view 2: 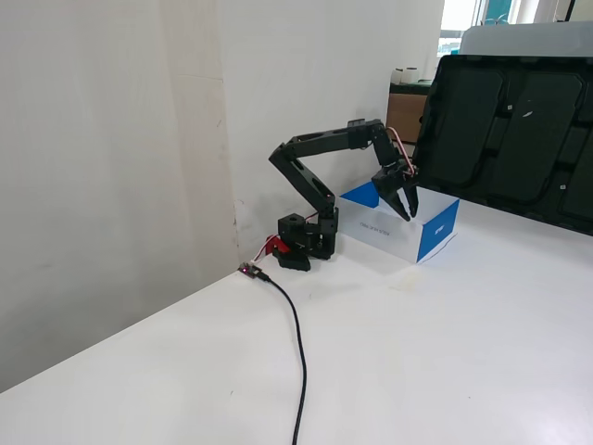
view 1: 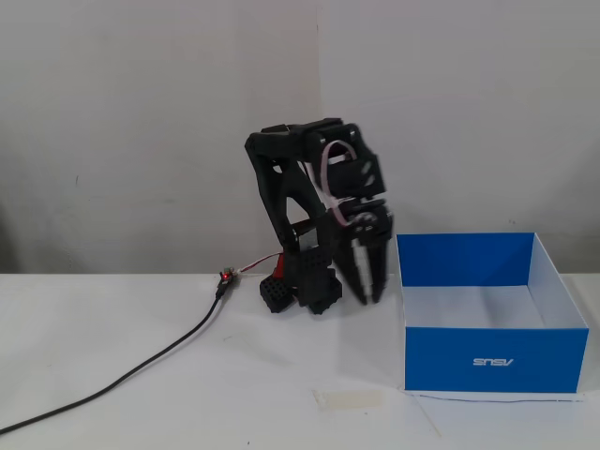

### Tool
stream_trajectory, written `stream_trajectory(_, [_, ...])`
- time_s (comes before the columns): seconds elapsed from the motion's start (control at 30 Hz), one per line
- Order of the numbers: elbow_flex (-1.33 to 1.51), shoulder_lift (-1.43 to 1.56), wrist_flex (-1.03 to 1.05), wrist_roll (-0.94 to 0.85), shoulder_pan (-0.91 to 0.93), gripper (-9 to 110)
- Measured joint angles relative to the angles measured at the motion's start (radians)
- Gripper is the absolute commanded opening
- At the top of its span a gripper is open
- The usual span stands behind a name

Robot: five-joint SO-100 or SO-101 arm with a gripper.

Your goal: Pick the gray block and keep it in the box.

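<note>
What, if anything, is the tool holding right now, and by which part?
Nothing. The tool hangs empty beside the box, with its fingers pointing down and no block between them in either fixed view.

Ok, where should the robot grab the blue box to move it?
The top edge of a side wall, coming straight down from above. The box is open on top with thin upright walls, and its body looks far too wide for the gripper. The wall nearest the gripper seems easiest.
</note>
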Motion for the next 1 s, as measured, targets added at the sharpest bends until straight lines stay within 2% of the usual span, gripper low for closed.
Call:
stream_trajectory(0.2, [0.121,0.083,-0.132,-0.008,0.239,0])
stream_trajectory(0.43, [0.275,0.156,-0.256,0.051,0.419,0])
stream_trajectory(0.67, [0.491,0.319,-0.371,0.166,0.509,0])
stream_trajectory(1.0, [0.804,0.773,-0.423,0.331,0.531,0])
